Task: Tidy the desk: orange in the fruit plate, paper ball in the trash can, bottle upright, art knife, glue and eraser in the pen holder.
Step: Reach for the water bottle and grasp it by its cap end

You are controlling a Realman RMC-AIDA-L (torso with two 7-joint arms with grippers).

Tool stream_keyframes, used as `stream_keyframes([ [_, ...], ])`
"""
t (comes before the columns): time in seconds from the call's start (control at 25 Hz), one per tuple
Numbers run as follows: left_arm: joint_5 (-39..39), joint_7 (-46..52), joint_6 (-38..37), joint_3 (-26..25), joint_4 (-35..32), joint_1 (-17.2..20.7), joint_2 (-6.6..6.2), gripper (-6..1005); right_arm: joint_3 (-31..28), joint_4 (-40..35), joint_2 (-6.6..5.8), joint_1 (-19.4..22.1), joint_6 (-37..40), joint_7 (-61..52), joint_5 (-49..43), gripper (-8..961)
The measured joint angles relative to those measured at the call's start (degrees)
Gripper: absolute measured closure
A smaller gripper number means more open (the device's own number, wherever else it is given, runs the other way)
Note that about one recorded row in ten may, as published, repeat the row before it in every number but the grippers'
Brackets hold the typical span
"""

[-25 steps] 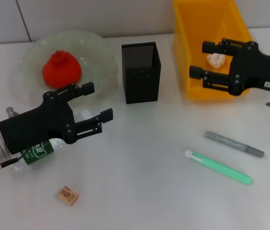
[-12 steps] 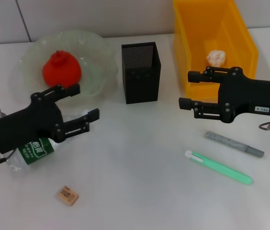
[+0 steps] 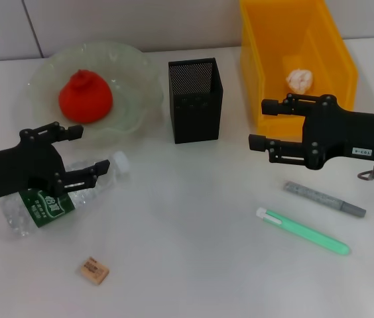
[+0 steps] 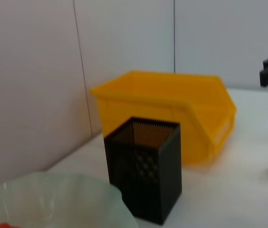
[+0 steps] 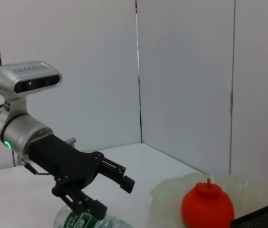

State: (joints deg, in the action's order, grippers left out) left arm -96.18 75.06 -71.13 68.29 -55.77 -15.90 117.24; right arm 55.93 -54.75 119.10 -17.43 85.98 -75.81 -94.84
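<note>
The left gripper (image 3: 81,151) is seen at the left of the desk with its jaws spread apart and nothing held between them, poised over the bottle (image 3: 60,195), which lies on its side with the white cap pointing toward the middle of the desk. The eraser (image 3: 93,270) is found nearer the front edge, apart from the bottle. Behind the left gripper the fruit plate (image 3: 134,86) is placed, and the orange (image 3: 85,97) rests inside it. The pen holder (image 3: 195,101) stands upright just beside the plate, near the middle of the desk; whether anything is in it cannot be told. To its right the yellow trash can (image 3: 256,73) is set, and the paper ball (image 3: 300,80) is seen lying inside it. The right gripper (image 3: 258,124) is positioned in front of the trash can, its fingers parted and empty. Below it on the desk the grey glue and the green art knife lie near each other, not touching, both well apart from the pen holder.
</note>
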Motion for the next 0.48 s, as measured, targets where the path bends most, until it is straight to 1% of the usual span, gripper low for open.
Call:
stream_keyframes([
  [0.24, -12.5, 11.4, -1.8, 0.0, -10.5, 0.2, 0.01, 294, 0.0, 1.3, 0.06, -0.6, -0.6, 0.0, 0.2, 262],
  [0.48, -17.2, 14.7, -5.1, -0.8, -15.2, -0.4, 0.31, 296, 0.1, 2.4, 0.08, -1.1, -1.8, 0.1, 0.2, 262],
])
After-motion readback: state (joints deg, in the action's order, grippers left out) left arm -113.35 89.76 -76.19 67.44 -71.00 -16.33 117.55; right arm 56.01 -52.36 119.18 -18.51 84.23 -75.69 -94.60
